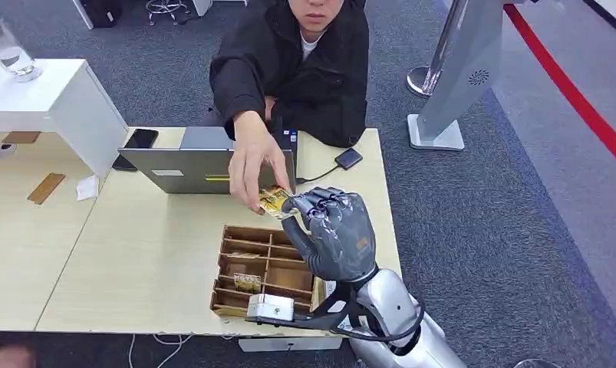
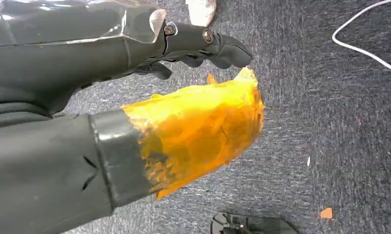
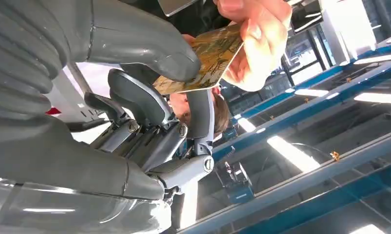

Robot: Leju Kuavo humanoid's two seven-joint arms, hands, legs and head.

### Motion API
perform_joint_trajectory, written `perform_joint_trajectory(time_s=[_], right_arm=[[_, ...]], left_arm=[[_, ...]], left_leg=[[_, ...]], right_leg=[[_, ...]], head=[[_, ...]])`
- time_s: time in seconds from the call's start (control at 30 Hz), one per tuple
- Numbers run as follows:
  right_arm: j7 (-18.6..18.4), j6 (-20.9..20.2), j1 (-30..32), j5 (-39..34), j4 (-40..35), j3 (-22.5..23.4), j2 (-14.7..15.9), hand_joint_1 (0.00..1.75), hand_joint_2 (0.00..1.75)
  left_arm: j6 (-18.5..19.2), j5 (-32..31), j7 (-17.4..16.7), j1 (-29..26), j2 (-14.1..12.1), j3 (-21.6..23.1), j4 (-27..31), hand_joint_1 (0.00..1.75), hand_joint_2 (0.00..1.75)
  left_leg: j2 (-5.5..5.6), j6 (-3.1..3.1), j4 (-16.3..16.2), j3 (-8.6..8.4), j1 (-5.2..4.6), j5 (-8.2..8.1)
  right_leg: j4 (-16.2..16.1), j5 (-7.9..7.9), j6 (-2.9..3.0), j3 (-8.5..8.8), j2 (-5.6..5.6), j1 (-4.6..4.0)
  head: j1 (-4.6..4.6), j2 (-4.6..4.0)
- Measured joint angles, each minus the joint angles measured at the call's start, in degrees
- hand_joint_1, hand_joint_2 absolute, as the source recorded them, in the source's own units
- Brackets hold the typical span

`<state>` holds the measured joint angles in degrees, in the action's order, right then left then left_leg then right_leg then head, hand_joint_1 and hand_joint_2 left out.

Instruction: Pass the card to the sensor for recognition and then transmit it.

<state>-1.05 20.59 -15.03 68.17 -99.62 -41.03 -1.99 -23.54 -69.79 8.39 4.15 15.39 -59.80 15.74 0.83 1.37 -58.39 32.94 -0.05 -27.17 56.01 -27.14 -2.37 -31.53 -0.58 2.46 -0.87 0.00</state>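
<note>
One card (image 1: 275, 202), pinched by the right hand (image 1: 335, 234) fingers (image 3: 135, 97) and one person's hand (image 1: 252, 157), above one wooden tray (image 1: 266, 268) on the table (image 1: 143, 253); left hand (image 2: 135, 97) fingers loosely curled, holding nothing.

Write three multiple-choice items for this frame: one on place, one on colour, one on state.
1. Where is the card?
A. in the wooden tray
B. above the table, between the right hand and a person's hand
C. on the laptop

2. What colour is the tape on the left hand's thumb?
A. orange
B. blue
C. green

3. What is the right hand doing?
A. hanging open
B. pressing the table
C. pinching the card

Key: 1 B, both grip it above the tray; 2 A, left wrist view; 3 C, thumb on card.
</note>
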Motion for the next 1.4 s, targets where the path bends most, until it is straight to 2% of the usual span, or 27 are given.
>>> perform_joint_trajectory(time_s=[1.4], right_arm=[[0.0,0.0,0.0,0.0,0.0,0.0,0.0,1.75,1.75]], left_arm=[[0.0,0.0,0.0,0.0,0.0,0.0,0.0,0.0,0.0]], left_leg=[[0.0,0.0,0.0,0.01,0.0,0.0]], right_leg=[[0.0,0.0,0.0,0.0,0.0,0.0]], head=[[0.02,0.0]])
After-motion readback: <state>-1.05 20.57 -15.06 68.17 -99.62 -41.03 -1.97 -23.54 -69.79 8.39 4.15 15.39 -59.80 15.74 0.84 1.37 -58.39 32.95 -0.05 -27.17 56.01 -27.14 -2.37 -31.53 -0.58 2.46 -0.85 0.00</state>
